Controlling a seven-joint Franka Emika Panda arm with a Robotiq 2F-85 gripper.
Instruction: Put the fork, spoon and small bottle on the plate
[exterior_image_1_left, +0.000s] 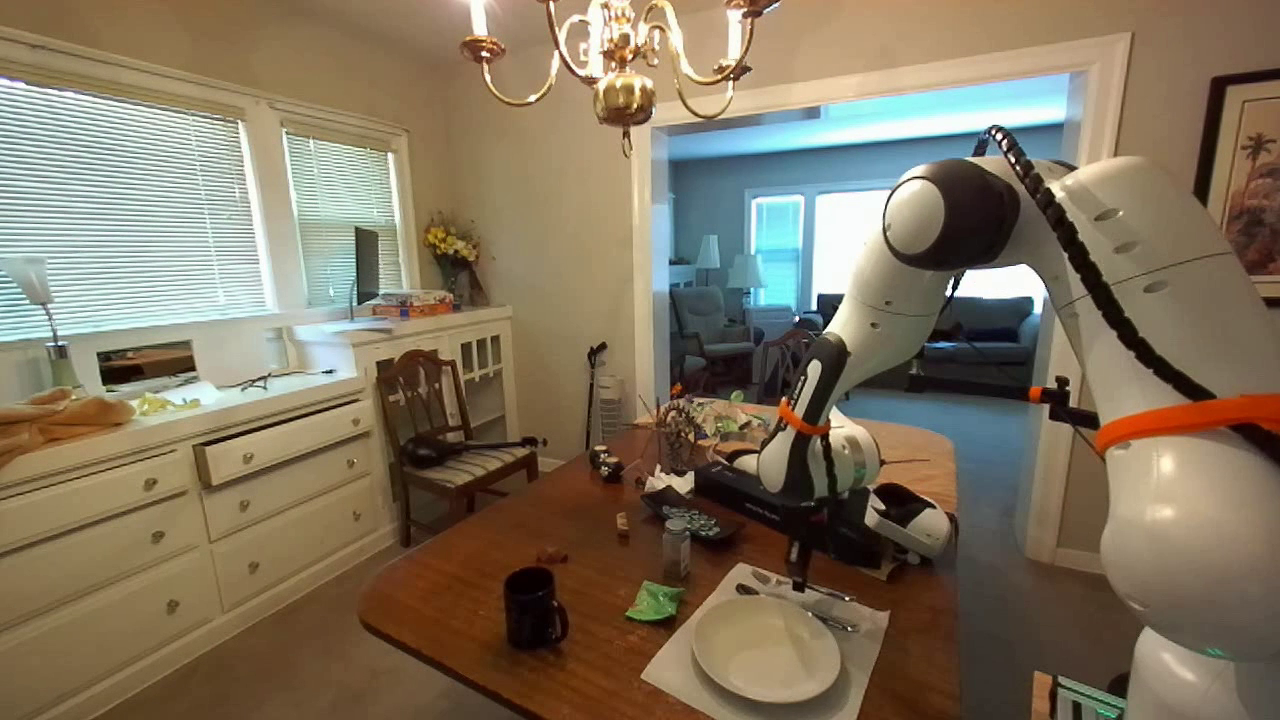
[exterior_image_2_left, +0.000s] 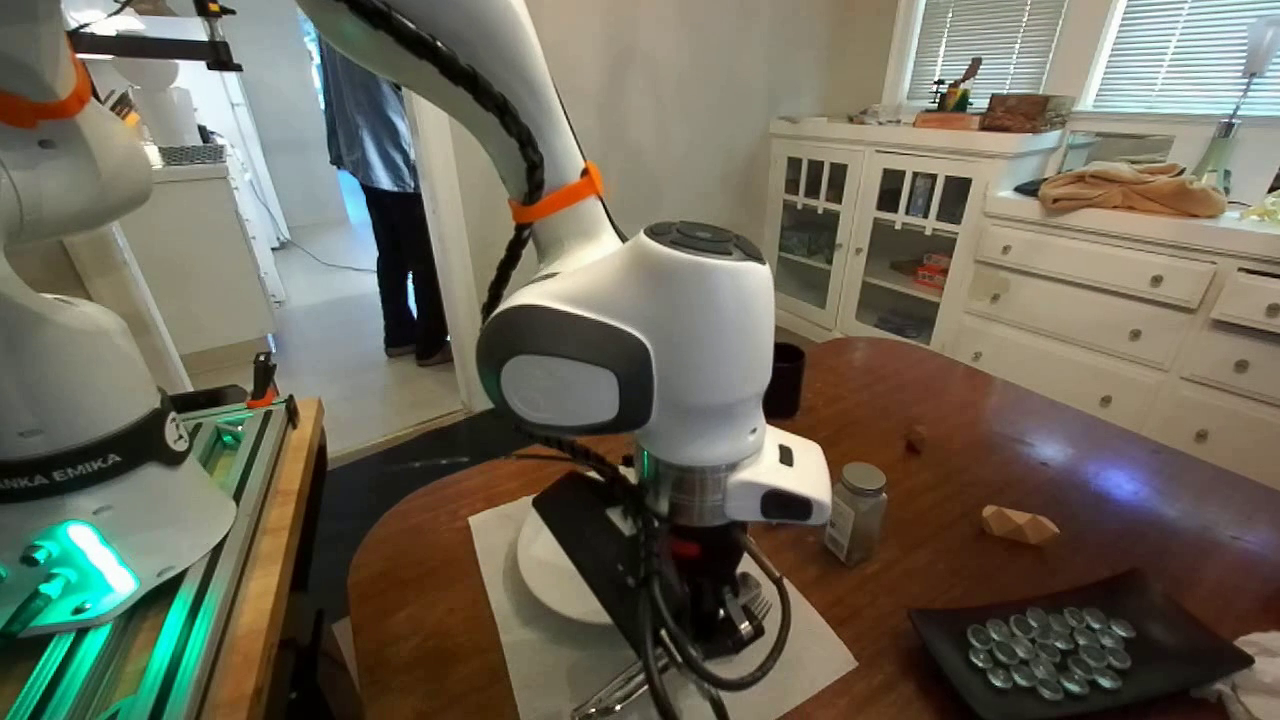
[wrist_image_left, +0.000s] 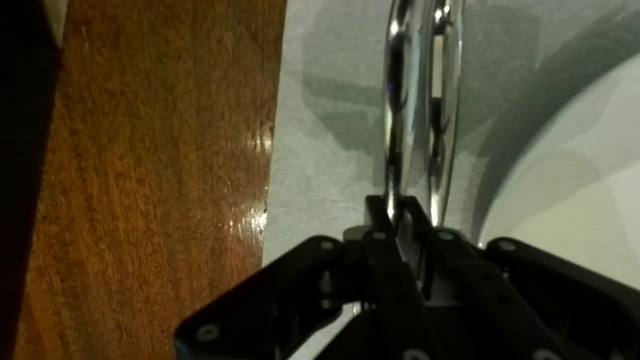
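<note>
Zero for three on the plate (exterior_image_1_left: 767, 650), low in an exterior view; now pinching the fork (wrist_image_left: 395, 140) with the gripper (wrist_image_left: 393, 206); yet to fetch spoon (wrist_image_left: 443, 120), small bottle (exterior_image_1_left: 676, 551).

A black mug (exterior_image_1_left: 529, 612) stood near a green packet (exterior_image_1_left: 655, 601) on the wooden table (exterior_image_1_left: 450, 595).
Glass pebbles (exterior_image_2_left: 1046, 652) lay in a black tray (exterior_image_2_left: 1185, 652); a brass chandelier (exterior_image_1_left: 625, 98) hung above, and a striped-seat chair (exterior_image_1_left: 468, 464) stood near white drawers (exterior_image_1_left: 285, 442).
</note>
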